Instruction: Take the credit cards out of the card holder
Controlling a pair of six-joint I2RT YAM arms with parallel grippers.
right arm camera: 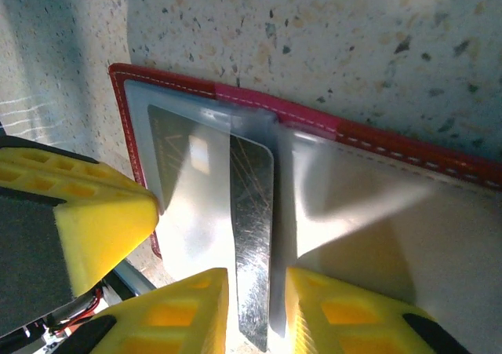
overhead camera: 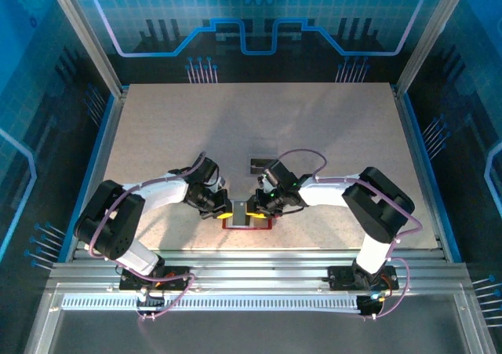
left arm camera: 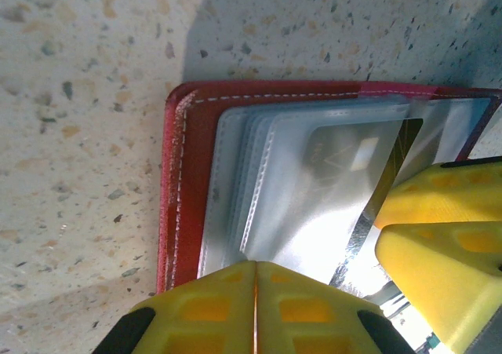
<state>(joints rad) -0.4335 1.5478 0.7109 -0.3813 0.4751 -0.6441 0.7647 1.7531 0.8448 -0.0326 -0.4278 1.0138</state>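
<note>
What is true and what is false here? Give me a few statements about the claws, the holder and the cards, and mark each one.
1. The holder lies open on the table. True.
2. The left claw gapes wide. False: its fingers are shut together.
3. A card sits between the fingers of the right claw. True.
4. The holder is blue. False: it is red.
5. A loose card lies on the table, apart from the holder. False: the card is in the holder.
</note>
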